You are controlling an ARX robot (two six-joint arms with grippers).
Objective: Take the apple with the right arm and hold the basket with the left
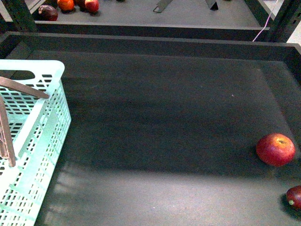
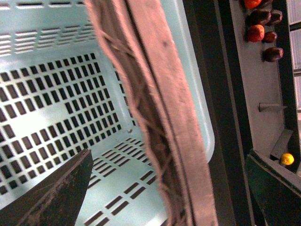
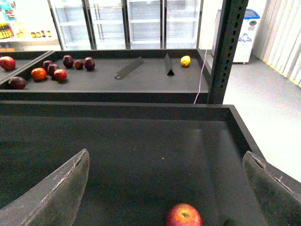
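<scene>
Only one corner of the basket (image 1: 44, 77) shows in the front view; the rest is cut off, and its brown handle (image 1: 23, 88) crosses the corner. The apple (image 1: 275, 149) lies on the dark bench (image 1: 160, 117), well apart from the basket, to its right. A dark maroon fruit (image 1: 295, 197), equally far off, is half out of frame. The left fingers (image 2: 51, 197) stand wide apart astride the handle, gripping nothing. The right fingers (image 3: 56, 188) gape wide and empty, with the apple between them, partly cut off.
</scene>
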